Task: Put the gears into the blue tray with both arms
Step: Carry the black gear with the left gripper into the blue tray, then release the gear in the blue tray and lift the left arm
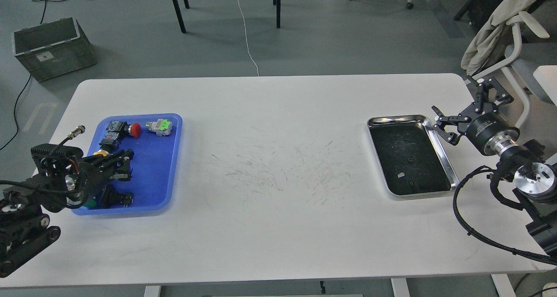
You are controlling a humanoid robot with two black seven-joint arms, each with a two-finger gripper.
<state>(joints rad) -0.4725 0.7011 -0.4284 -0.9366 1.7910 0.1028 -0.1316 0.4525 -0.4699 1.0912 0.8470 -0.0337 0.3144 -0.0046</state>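
The blue tray lies at the table's left side. My left gripper reaches in from the left, low over the tray's middle. Its dark fingers lie close together and I cannot make out whether anything sits between them. No gear rests on the dark bottom of the steel tray at the right. Just past that tray's far right corner, my right gripper hovers with its fingers spread wide and nothing in them.
Several push-button switches lie in the blue tray, among them a red-capped one and a green-and-white one. A white speck sits in the steel tray. A chair stands beyond the table's right edge.
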